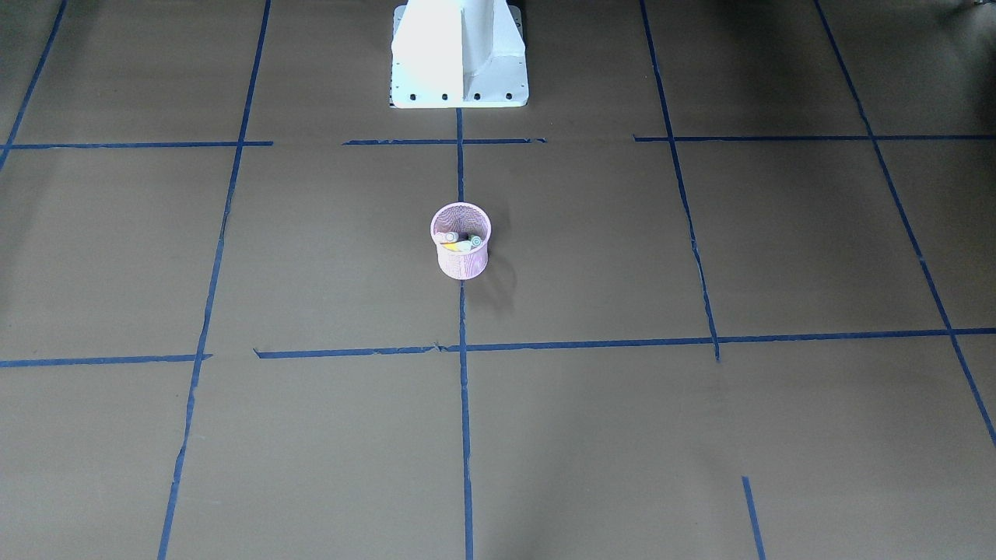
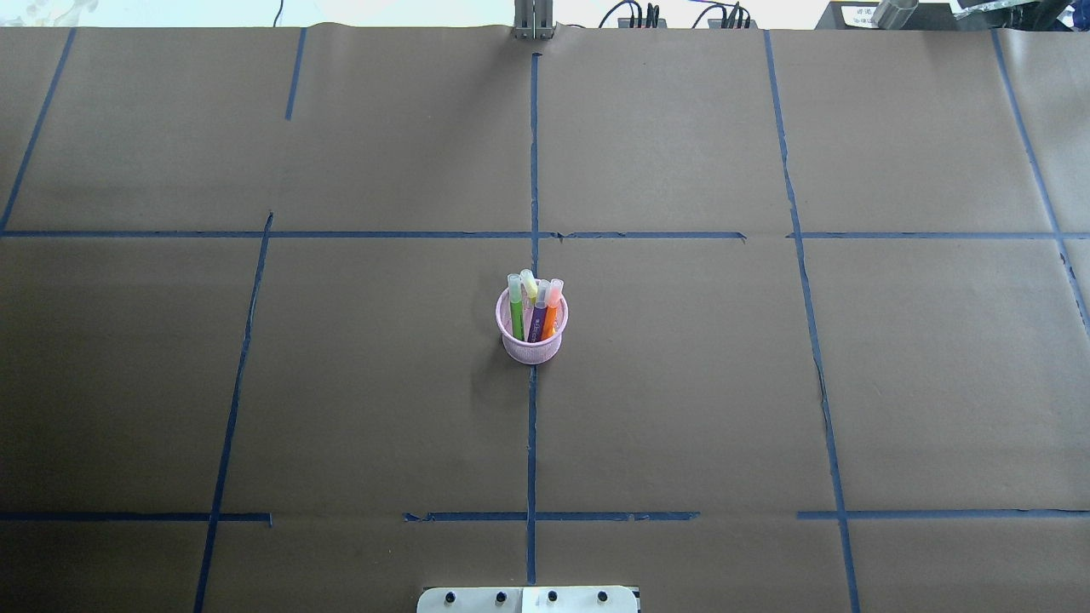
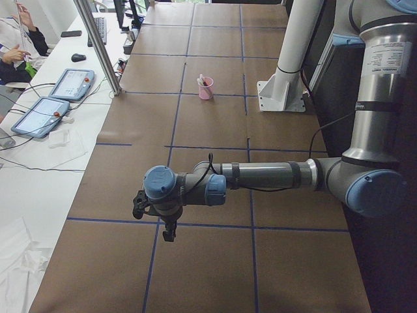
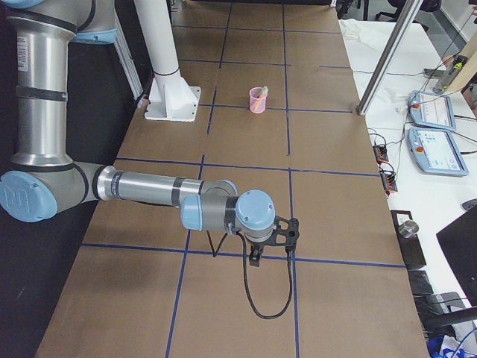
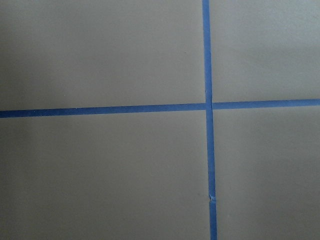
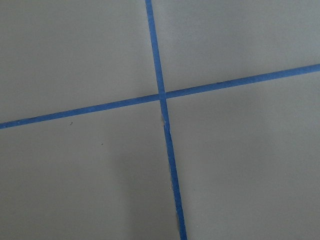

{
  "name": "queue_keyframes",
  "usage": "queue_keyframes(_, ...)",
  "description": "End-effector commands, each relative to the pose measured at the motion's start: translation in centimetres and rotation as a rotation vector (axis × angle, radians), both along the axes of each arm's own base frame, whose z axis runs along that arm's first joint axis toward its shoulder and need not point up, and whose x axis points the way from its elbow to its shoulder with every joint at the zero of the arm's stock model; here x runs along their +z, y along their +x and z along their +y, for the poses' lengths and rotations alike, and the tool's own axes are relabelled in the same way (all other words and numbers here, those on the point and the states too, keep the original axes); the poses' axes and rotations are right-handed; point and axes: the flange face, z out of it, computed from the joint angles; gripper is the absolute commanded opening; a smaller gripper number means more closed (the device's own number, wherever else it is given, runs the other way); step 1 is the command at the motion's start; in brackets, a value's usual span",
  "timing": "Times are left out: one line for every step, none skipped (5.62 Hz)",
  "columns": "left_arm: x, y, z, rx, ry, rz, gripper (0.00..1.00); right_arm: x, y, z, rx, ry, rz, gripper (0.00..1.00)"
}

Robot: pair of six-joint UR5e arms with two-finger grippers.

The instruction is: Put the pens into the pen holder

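The pink mesh pen holder point(image 2: 532, 347) stands upright at the table's middle, on the central blue tape line. The green pen point(image 2: 516, 313), the purple pen point(image 2: 538, 322) and the orange pen point(image 2: 551, 315) stand inside it, pale caps up, leaning toward the far side. The holder also shows in the front view point(image 1: 461, 264) and both side views point(image 3: 206, 91) point(image 4: 257, 103). My left gripper point(image 3: 138, 206) hangs over the table's left end, far from the holder. My right gripper point(image 4: 291, 228) hangs over the right end. I cannot tell whether either is open or shut. Both wrist views show only paper and tape.
The table is covered in brown paper with blue tape lines. The white robot pedestal point(image 1: 459, 54) stands at the table's robot-side edge. Beyond the far edge are a desk with tablets point(image 3: 55, 98), a metal post point(image 3: 98, 45) and a seated person point(image 3: 13, 45).
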Motion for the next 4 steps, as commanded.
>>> queue_keyframes(-0.03,0.35,0.35,0.009,-0.028,0.0,1.0,0.04,0.26,0.09,0.006,-0.001,0.001,1.0)
queue_keyframes(0.21,0.04,0.38,0.003,-0.034,0.0,1.0,-0.02,0.33,0.03,0.008,-0.002,0.001,1.0)
queue_keyframes(0.41,-0.3,0.43,-0.001,-0.036,-0.016,1.0,-0.03,0.33,0.03,0.008,0.0,0.001,1.0)
queue_keyframes(0.52,-0.41,0.46,-0.004,-0.039,-0.021,1.0,-0.03,0.32,0.03,0.008,-0.002,0.0,1.0)
